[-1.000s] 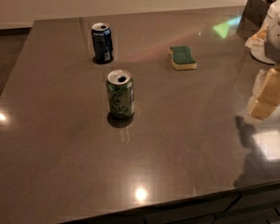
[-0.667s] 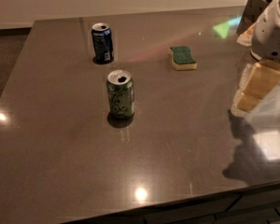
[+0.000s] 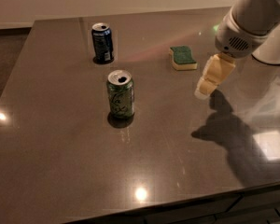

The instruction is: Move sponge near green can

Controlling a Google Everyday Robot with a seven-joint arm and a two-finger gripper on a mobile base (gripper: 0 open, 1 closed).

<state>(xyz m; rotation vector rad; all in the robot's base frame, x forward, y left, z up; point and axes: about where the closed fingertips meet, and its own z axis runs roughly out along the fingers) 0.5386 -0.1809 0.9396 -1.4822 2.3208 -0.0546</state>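
- Since the earlier shot the arm has swung in from the right edge of the view, and the gripper now sits a lot closer to the sponge. The sponge and both cans haven't budged.
- The gripper hangs over the table, pointing down and to the left in view, with its tip well above the surface.
- Honestly can't tell whether it's open or closed from this angle; it just reads as one pale cream lump. It hasn't got the sponge, anyway.
- The sponge lies flat on the table, green side up, just behind and a bit left of the gripper. It's near but not touching.
- The green can stands upright well off to the gripper's left, about level with it, so it's well apart from the sponge too.
- The blue can is upright, further back and left, beyond the green can.
- The arm's shadow falls on the table in front of and to the right of the gripper.
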